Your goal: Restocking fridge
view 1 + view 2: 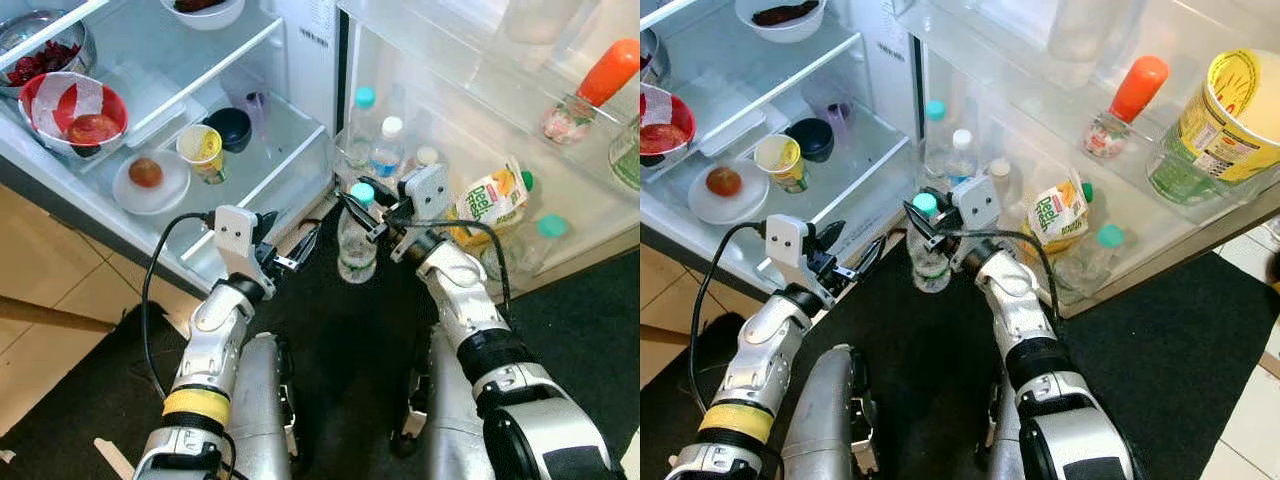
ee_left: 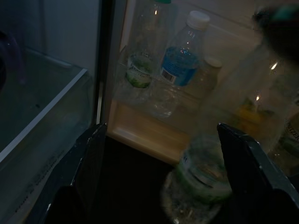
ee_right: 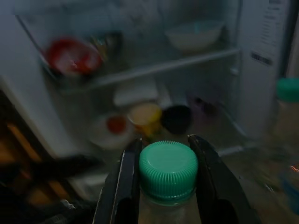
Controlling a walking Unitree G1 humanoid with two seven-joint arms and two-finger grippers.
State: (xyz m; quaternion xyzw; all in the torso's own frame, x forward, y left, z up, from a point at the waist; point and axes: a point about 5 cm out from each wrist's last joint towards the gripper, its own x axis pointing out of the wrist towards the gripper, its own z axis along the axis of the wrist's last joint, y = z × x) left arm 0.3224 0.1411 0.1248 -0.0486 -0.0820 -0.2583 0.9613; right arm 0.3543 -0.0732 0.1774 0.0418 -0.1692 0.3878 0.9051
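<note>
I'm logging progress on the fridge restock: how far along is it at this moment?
Already in: several water bottles stand in the open door's lower rack, along with a juice pouch. In hand: the right claw grips a green-capped bottle by its neck, in front of the rack and not yet shelved. The left claw hangs open and empty. Left: setting that bottle into the rack.

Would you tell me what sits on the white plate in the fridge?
On the white plate lies one round reddish-brown item, perhaps a fruit. The rest of the plate is bare; whatever lies beneath the item is hidden.
</note>
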